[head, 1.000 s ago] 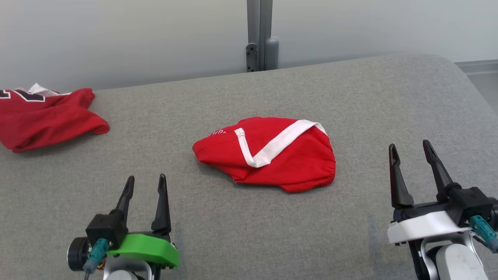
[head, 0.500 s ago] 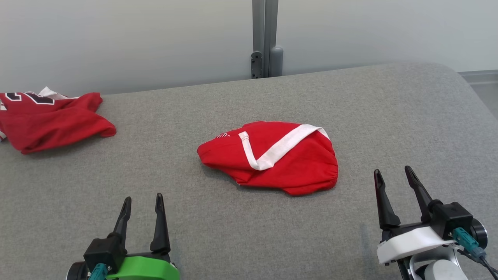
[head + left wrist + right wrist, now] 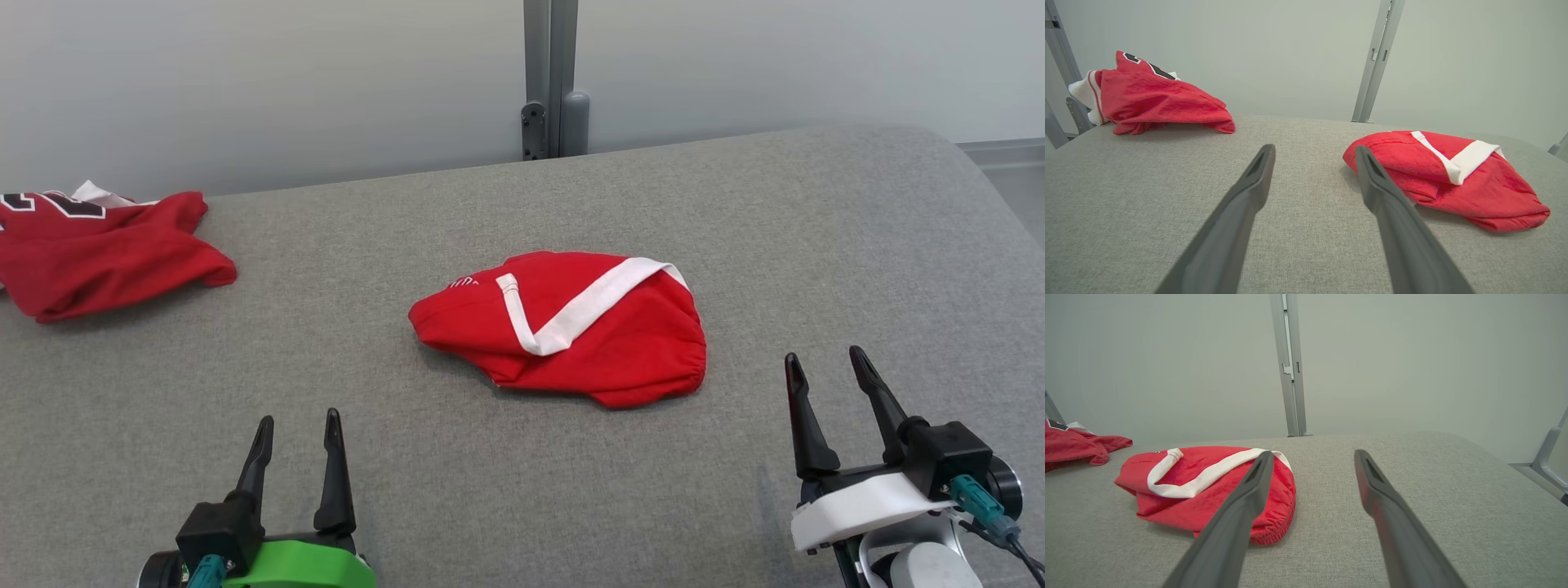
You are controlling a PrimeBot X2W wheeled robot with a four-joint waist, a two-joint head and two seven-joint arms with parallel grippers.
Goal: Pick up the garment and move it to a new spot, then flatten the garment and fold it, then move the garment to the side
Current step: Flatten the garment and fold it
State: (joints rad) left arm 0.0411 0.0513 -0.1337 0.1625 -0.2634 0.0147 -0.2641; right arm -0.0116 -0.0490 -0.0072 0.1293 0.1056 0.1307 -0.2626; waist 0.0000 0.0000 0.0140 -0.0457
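**Folded red garment mid-worktop, both jaws open and clear of it**

The red garment (image 3: 645, 359) lies in a compact folded bundle near the middle of the grey fabric worktop (image 3: 816, 229). A white band (image 3: 588, 306) runs slantwise across its top. Its gathered edge faces 4 o'clock. Small white print near its 9 o'clock end is too small to read and may be lettering.

The left jaws stand apart and hold nothing. Their dark fingers (image 3: 333, 474) point to 12 o'clock from a spot at 7 o'clock of the garment, well apart from it. The right jaws are also spread and hold nothing. Their fingers (image 3: 804, 425) sit at 4 o'clock of the garment, near it but not touching.

A second red garment (image 3: 106, 253) with black-and-white numerals lies crumpled at 10 o'clock, by the worktop's far edge. A grey post (image 3: 549, 73) rises at 12 o'clock behind the worktop.
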